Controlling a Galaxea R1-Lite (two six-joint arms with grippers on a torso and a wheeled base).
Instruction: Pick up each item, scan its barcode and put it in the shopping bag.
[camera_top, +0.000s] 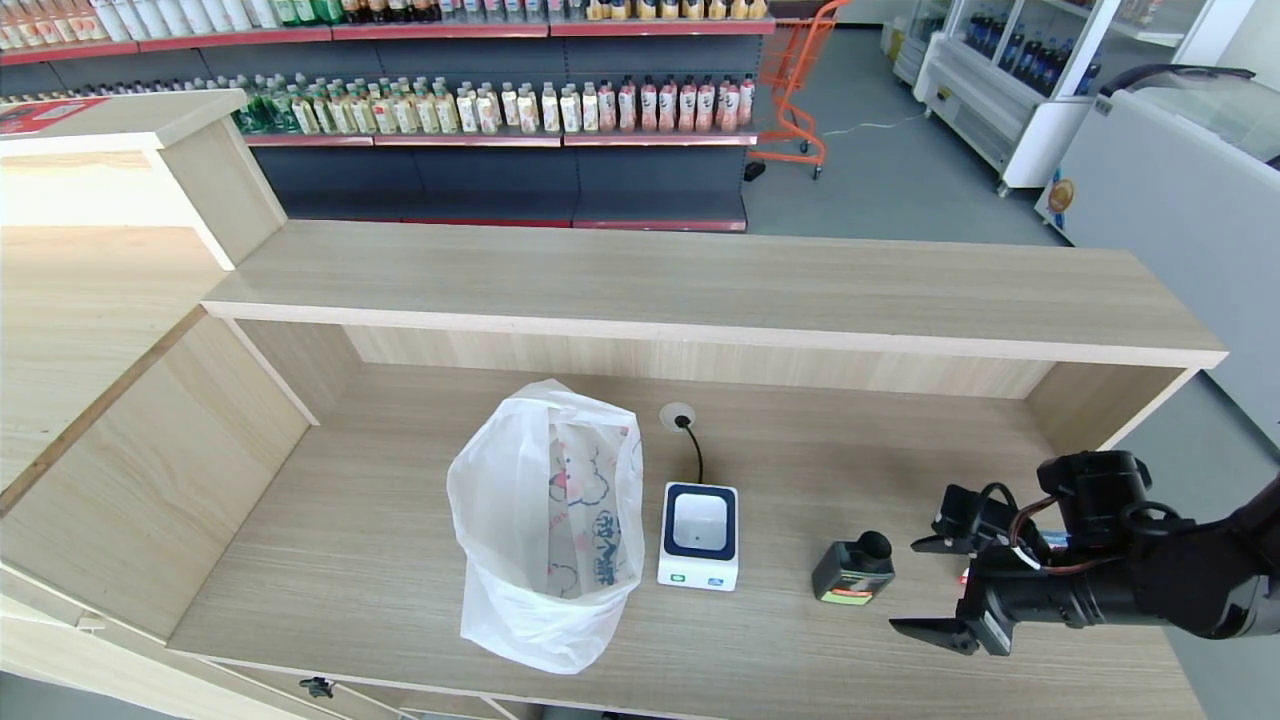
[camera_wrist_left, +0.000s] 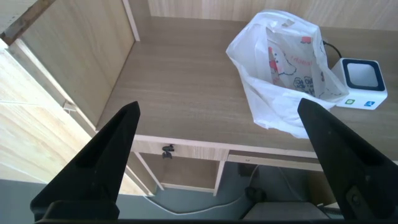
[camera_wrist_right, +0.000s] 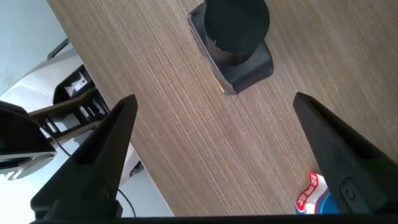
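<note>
On the lower counter (camera_top: 380, 560) we see a white bag (camera_top: 510, 500) standing open, its wall printed with cartoon drawings and large characters. Just beside the bag, on the right arm's side, sits the scanner (camera_top: 699, 535). It is white with a dark frame round its window and has a green mark and a smaller mark on its front face. Its cable (camera_top: 693, 448) runs back to a hole in the counter. Well apart from the scanner, a dark bottle (camera_top: 853, 570) stands with its black cap up and an orange and green label low on its front; the writing is too small for us to tell. The right gripper (camera_top: 903, 586) hovers near the bottle without touching it, its fingers spread wide and holding nothing. Its wrist view looks down on the bottle's cap and adds a red, white and blue wrapper (camera_wrist_right: 310, 194) beside one finger, its print unclear. The left gripper (camera_wrist_left: 217, 107), fingers wide apart and empty, hangs off the counter's front edge, and its view adds a small latch (camera_wrist_left: 165, 150) under that edge. Behind the counter, shelves (camera_top: 500, 110) carry rows of bottles with pale and pink labels that we cannot read.
</note>
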